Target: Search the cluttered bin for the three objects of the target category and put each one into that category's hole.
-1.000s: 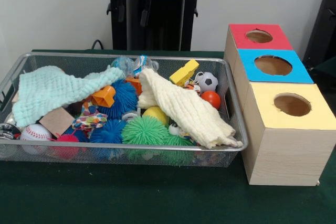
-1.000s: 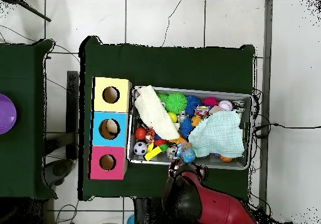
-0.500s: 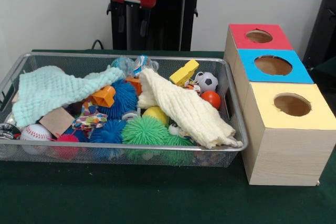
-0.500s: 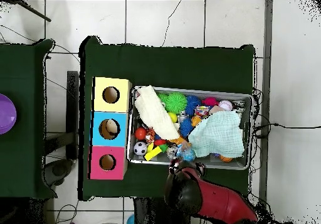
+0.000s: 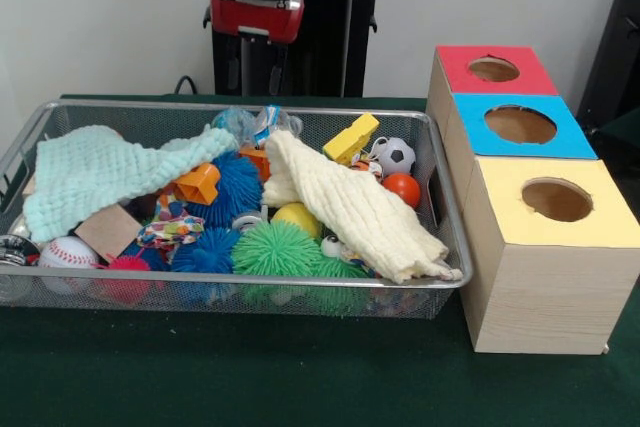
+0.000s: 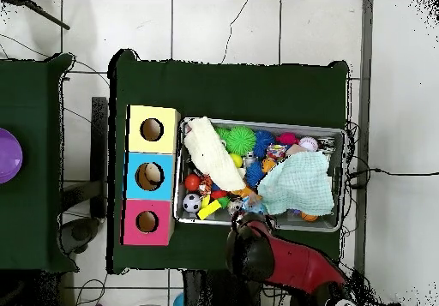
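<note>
The gripper (image 5: 259, 65) hangs above the far rim of the bin (image 5: 200, 107), in front of the black pedestal (image 5: 330, 37). Its 2 dark fingers (image 5: 243, 64) point down with a clear gap between them; the jaws stand apart and hold nothing. In the overhead view the arm's red and black body (image 6: 274, 260) covers the gripper, so the jaws cannot be judged there.

Directly below the jaws, inside the bin, lies a clear crinkled packet (image 5: 255, 124) with blue and red marks. Below and toward the near side from the jaws sit an orange plastic piece (image 5: 198, 183) and a blue spiky ball (image 5: 236, 187). In the front view, a mint green cloth (image 5: 105, 169) spreads to the left of the jaws and a cream cloth (image 5: 355, 212) runs from just below them toward the bin's near right corner. A yellow block (image 5: 351, 137), a small football (image 5: 396, 155) and an orange ball (image 5: 402, 189) lie to the right of the jaws, against the bin's far right part. A green spiky ball (image 5: 277, 249) and a baseball (image 5: 67, 252) rest at the near wall, well apart from the jaws.

The hole (image 5: 520, 124) in the blue top is in the middle of 3 wooden boxes (image 5: 545, 277) standing on the green table (image 5: 300, 377) just beside the bin, far to the right of the jaws in the front view. Its light wooden inside shows, and in the overhead view something pale can be seen in it
</note>
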